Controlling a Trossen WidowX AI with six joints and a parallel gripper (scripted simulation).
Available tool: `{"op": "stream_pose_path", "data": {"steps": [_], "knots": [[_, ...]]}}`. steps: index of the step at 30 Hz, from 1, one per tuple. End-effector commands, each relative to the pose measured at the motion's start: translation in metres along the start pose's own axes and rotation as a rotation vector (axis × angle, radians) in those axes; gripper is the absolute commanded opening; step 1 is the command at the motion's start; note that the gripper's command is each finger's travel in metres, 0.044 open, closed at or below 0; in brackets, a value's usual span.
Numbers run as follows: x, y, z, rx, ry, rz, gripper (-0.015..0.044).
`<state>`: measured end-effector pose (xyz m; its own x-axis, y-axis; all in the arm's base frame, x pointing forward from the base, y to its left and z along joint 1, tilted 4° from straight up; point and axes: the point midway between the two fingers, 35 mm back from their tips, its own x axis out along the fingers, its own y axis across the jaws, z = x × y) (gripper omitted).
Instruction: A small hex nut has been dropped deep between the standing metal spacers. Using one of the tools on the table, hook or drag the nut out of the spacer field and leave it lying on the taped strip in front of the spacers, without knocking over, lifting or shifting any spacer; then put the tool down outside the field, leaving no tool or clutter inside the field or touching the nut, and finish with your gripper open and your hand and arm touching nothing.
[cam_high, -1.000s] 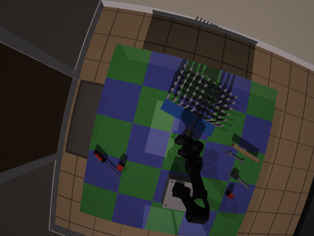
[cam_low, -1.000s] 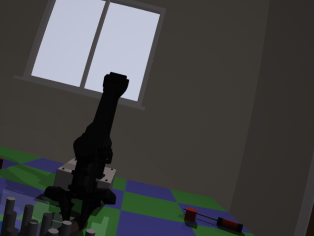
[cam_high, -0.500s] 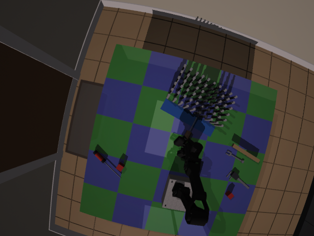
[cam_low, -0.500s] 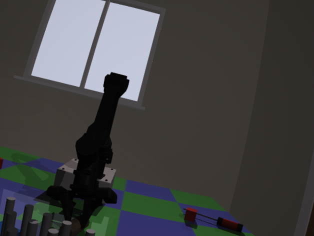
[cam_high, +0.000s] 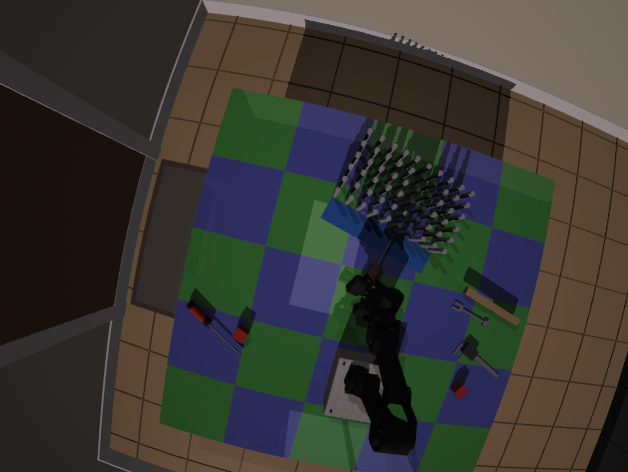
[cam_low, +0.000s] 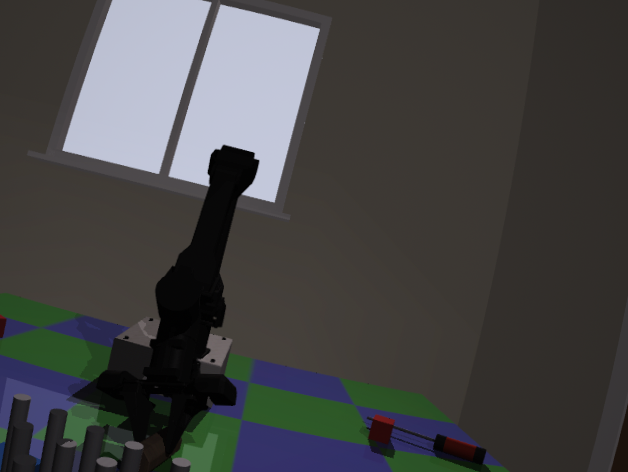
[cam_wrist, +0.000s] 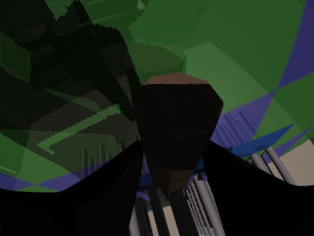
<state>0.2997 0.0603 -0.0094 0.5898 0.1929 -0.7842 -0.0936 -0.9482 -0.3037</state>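
Observation:
My gripper (cam_high: 374, 274) (cam_low: 154, 446) (cam_wrist: 172, 146) is shut on the brown handle (cam_wrist: 175, 120) (cam_low: 158, 450) of a tool. The tool's thin dark shaft (cam_high: 385, 253) reaches over the blue taped strip (cam_high: 332, 209) (cam_wrist: 272, 141) toward the front row of the standing metal spacers (cam_high: 398, 190) (cam_low: 55, 436) (cam_wrist: 207, 205). In the top view its far end is at the front edge of the field, where I cannot tell whether it touches a spacer. The spacers in view stand upright. I cannot see the hex nut in any view.
A red-handled screwdriver (cam_high: 197, 313) (cam_low: 459, 449) and a red block (cam_high: 240, 334) (cam_low: 381, 429) lie at the left in the top view. At the right are a wooden bar (cam_high: 491, 306), a wrench (cam_high: 470, 313), a grey tool with a dark head (cam_high: 469, 349) and another red block (cam_high: 458, 390).

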Motion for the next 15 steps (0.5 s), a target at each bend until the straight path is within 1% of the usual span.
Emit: {"op": "stream_pose_path", "data": {"steps": [1,15], "knots": [[-0.0018,0.0002,0.0018,0.007,0.004,0.002,0.0],[-0.0062,0.0002,0.01,0.007,0.002,0.002,0.0]]}}
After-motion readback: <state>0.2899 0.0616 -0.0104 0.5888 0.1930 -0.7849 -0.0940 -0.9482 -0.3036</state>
